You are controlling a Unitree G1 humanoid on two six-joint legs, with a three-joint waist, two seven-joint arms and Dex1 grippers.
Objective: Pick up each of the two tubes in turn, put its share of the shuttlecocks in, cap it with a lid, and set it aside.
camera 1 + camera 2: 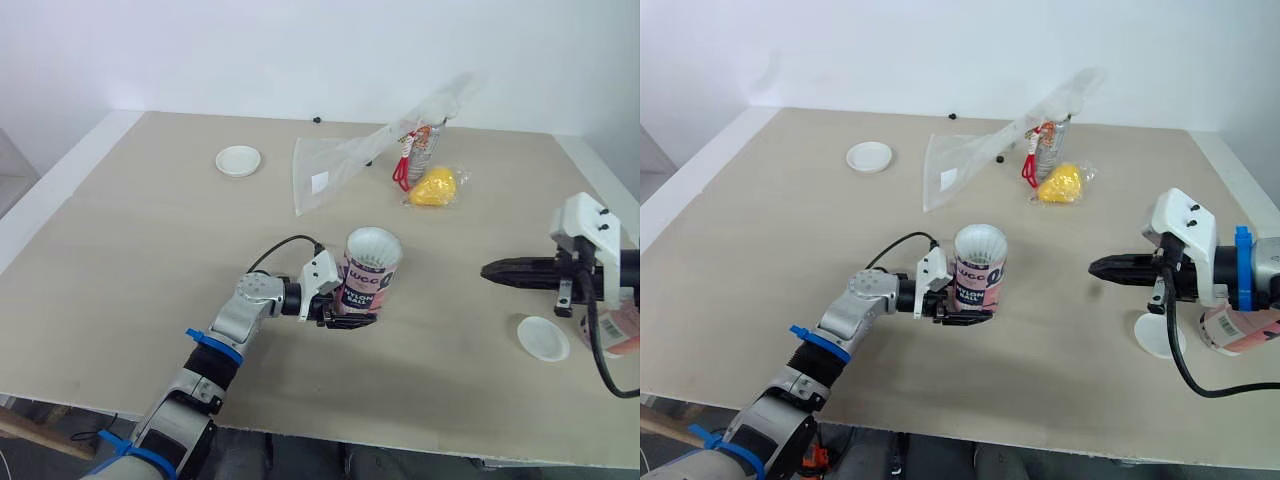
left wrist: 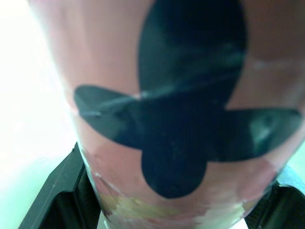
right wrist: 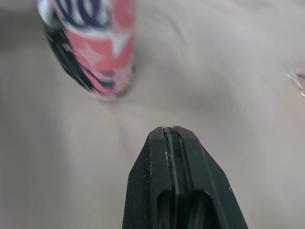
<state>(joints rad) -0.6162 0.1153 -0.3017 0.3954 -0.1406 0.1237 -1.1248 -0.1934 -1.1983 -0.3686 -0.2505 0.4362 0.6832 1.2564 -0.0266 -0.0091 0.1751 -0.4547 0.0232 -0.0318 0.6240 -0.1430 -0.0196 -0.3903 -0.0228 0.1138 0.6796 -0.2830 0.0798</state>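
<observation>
Left eye view: left gripper [image 1: 350, 308] pinches one tube [image 1: 370, 265]; right gripper [image 1: 487, 270] pressed together; second tube [image 1: 1240, 332], two lids [image 1: 238, 160] [image 1: 543, 338] on table [image 1: 150, 250].

Head stereo pair above table [image 1: 150, 250]; both wrist cameras facing tube [image 1: 362, 285]

Lab: bare table [image 1: 130, 260], white wall [image 1: 250, 50]

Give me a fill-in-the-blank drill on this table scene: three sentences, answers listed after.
1. The left claw grips a tube that has ___ lid on it.
2. The right claw is ___ and holds nothing.
3. The near lid lies by the ___ claw, and the far lid lies across the table.
Missing words: no; shut; right.
</observation>
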